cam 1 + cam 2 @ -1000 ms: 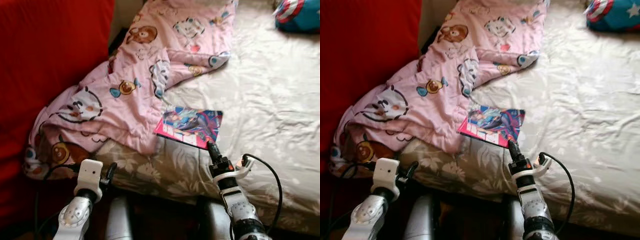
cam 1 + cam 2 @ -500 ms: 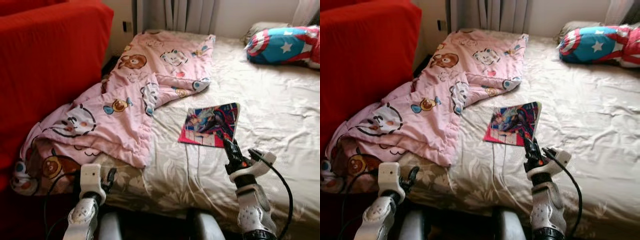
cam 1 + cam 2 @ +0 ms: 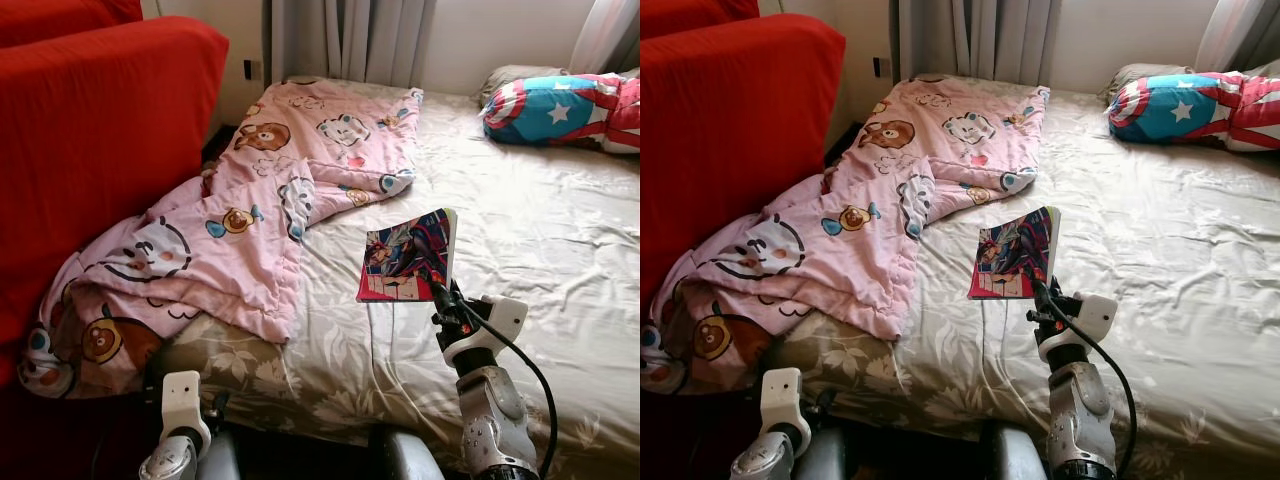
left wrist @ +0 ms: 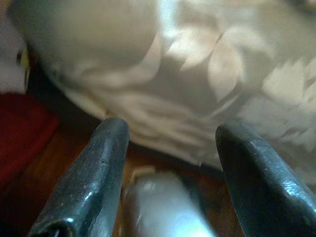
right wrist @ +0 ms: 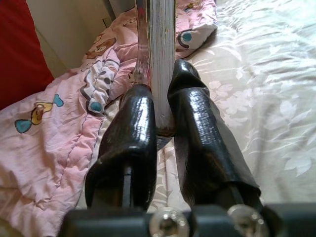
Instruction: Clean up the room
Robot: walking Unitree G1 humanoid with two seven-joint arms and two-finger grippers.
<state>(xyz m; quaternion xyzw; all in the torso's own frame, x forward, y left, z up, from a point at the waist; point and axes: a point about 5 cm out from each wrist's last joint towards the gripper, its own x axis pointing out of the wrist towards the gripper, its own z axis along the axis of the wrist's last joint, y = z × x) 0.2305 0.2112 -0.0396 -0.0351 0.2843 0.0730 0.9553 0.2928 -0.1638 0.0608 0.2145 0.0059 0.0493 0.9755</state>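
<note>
While the right pincer pinches the comic book at centre, the pink blanket lies crumpled; the left pincer is spread.

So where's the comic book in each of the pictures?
Left eye view: the comic book is near the middle, tilted up off the bed sheet, pinched at its lower corner by the right gripper.
Right eye view: same book, a bit right of centre.
Right wrist view: its edge stands between the two black fingers.
Left wrist view: not there.
Shared landmark: the pink cartoon blanket beside it.
</note>
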